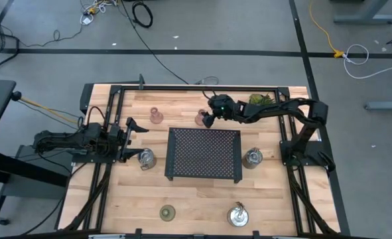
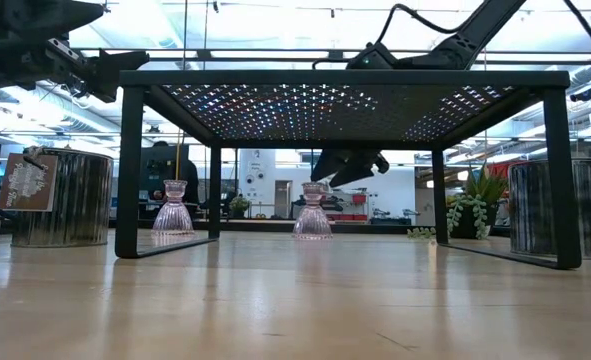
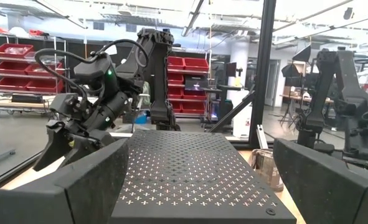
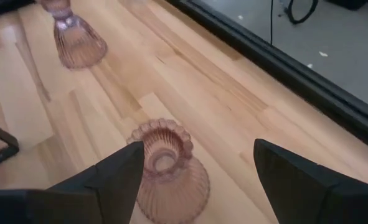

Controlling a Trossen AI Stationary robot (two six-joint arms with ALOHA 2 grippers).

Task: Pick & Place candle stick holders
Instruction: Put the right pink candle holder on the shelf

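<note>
Right gripper point(image 4: 193, 174): hovering with fingers spread wide just above a small ribbed translucent pink candle stick holder point(image 4: 167, 171), which is standing upright on the light wooden table point(image 1: 196, 199) just behind the black perforated rectangular tray point(image 1: 204, 154).

Second pink holder point(image 1: 156, 116): standing farther toward the left arm's side along the same rear strip.

Left gripper point(image 1: 130, 139): waiting at the tray's left, fingers spread wide, a shiny silver metal holder point(image 1: 145, 158) sitting just beside it.

Further silver holders: one standing right of the tray point(image 1: 253, 157), one at front right point(image 1: 239, 215).

Olive-green round holder point(image 1: 167, 212): sitting at the front.
</note>
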